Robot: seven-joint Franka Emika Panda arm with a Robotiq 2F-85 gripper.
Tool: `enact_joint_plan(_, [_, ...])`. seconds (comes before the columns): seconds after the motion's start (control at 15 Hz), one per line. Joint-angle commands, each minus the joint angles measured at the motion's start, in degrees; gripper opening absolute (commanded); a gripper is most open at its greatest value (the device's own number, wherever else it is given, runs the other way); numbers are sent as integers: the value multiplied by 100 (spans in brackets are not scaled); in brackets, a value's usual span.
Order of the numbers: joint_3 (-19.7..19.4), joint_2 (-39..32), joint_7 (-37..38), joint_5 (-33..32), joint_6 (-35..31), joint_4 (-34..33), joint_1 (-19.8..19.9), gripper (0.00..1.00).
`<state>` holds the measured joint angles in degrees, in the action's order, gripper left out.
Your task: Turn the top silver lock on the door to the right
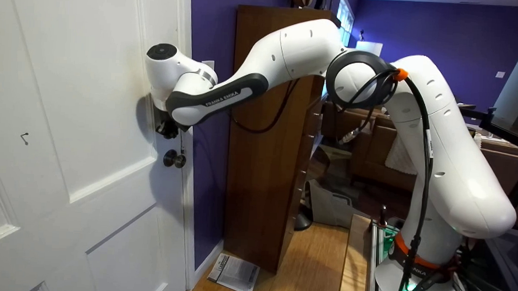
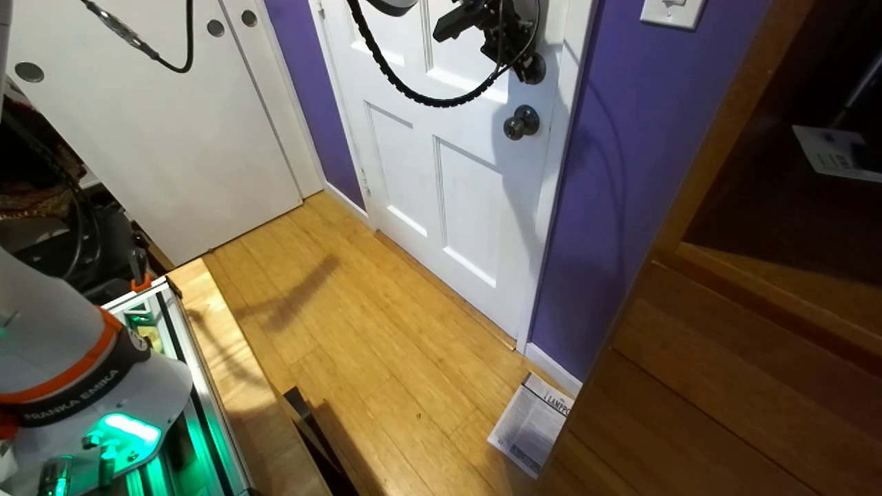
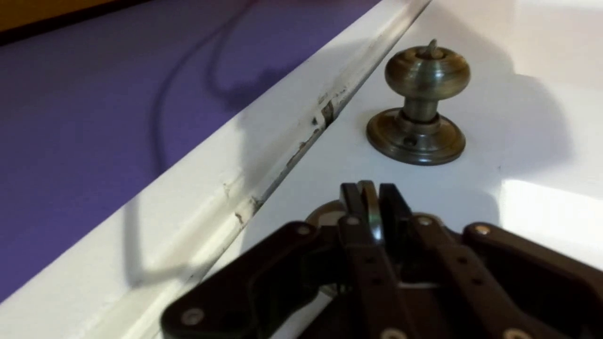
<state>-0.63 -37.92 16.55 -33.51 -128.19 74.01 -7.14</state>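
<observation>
Robot arm (image 1: 307, 47) extended to a white panelled door (image 1: 99, 90), observed from inside the room. In the wrist view, the gripper (image 3: 370, 197) is closed on the thumb-turn (image 3: 373, 212) of the top silver lock (image 3: 326, 214), one of its dark fingers (image 3: 351, 202) to either side. The lock's round disc shows partly behind the fingers; the gripper covers the remainder. The lock is mounted near the door's edge, beside the chipped white frame (image 3: 212, 179). The door knob (image 3: 419, 101), bronze in tone, sits just below the gripper in both exterior views, apart from it. In an exterior view, a tall brown cabinet (image 1: 262, 163) stands against the purple wall (image 1: 209, 191), with a printed paper (image 1: 234, 273) on the floor at its foot.
</observation>
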Motion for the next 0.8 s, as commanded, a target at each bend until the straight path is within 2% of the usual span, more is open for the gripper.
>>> enact_joint_plan(0.0, [135,159,-693,1194,-260,116,331,4])
enact_joint_plan(0.4, [245,345,-1490,2586,-679,450,719,4])
enact_joint_plan(0.73, [282,582,-2207,2795,-1561,1182,834,4])
